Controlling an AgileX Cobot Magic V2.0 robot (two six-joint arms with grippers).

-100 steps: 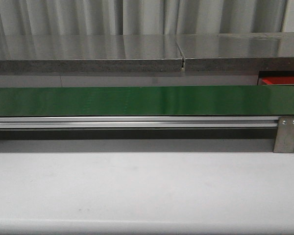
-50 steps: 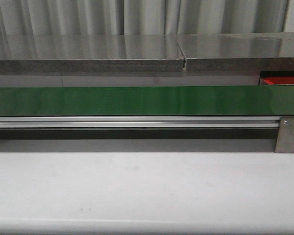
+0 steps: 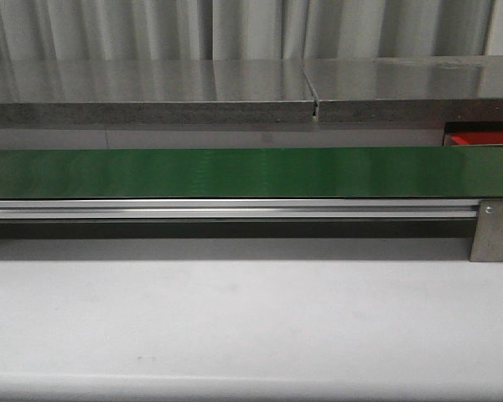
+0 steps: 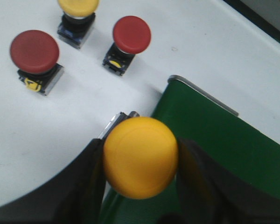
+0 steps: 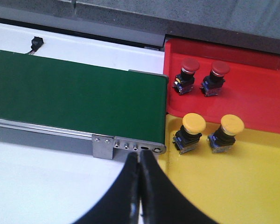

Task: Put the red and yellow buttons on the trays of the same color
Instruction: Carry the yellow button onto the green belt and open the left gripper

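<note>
a yellow button [image 4: 140,157] is clamped by the left gripper [image 4: 140,186] over the green belt's [image 4: 214,140] end; the right gripper [image 5: 139,186] is pressed shut, empty; two red buttons [image 4: 34,51] are seen at ten o'clock.

Left gripper [image 4: 141,163]: fingers clamped on yellow button [image 4: 140,156], hanging over end of green conveyor belt [image 4: 214,140]. Right gripper [image 5: 140,186]: fingertips pressed together, empty, near belt's other end.

Yellow button [image 4: 78,5] cut by the top frame edge, held yellow button's base hidden under its cap [image 4: 140,157], red tray [image 3: 479,139] mostly behind the conveyor belt [image 3: 235,172]
</note>
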